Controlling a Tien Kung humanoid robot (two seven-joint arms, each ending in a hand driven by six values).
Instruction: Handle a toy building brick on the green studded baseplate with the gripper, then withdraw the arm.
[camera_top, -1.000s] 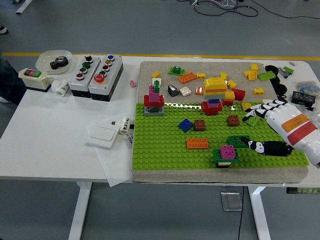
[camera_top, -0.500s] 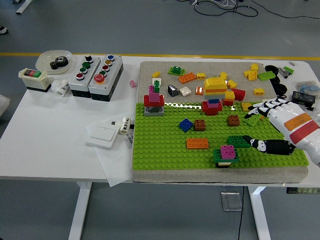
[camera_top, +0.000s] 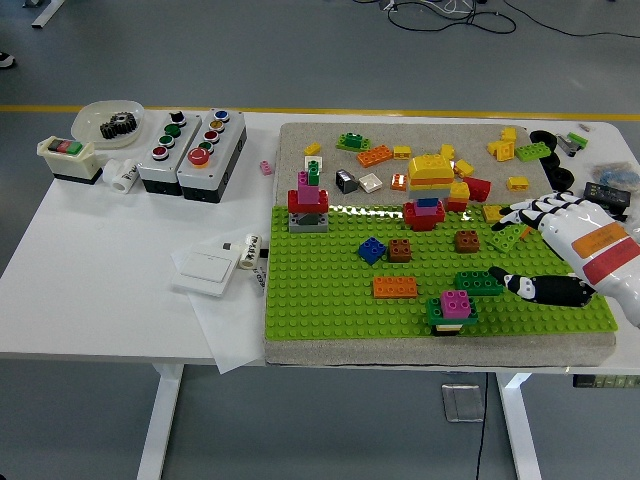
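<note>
Green studs cover the baseplate (camera_top: 330, 290), which lies on a grey mat at the right of the white worktop (camera_top: 120, 300). From the head view, the right robot hand (camera_top: 535, 245) comes in from the right edge and hovers over the baseplate's right end, its fingers (camera_top: 515, 212) spread and relaxed, with nothing clamped between them; the thumb points left, just short of a dark green brick (camera_top: 478, 283). A lime brick (camera_top: 507, 237) lies just beneath the fingers, but whether they touch it I cannot tell. Other bricks sit pressed on the plate: an orange one (camera_top: 395, 288), a blue one (camera_top: 372, 250), a pink-topped stack (camera_top: 453, 307) near the front edge. Loose bricks scatter on the mat beyond. No left arm shows. Judging by the empty hand near the edge, the brick handling looks done, with withdrawal left to finish.
</note>
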